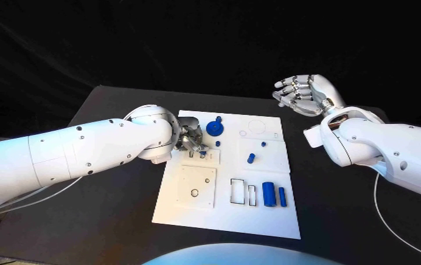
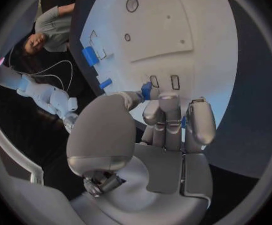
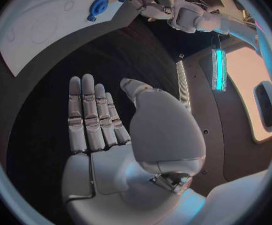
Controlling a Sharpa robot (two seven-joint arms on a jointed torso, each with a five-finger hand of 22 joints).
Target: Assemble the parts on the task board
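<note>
task board (image 1: pixel 263 213): matt white, smooth plastic look
parts (image 1: pixel 269 194): blue, slightly shiny plastic
left hand (image 2: pixel 167 130): satin silver metal
table (image 1: pixel 105 228): matt black

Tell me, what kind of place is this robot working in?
Probably a robot lab or test bench. A white task board with small blue parts lies on a black table against a dark backdrop, and the left hand holds a blue piece over the board.
</note>
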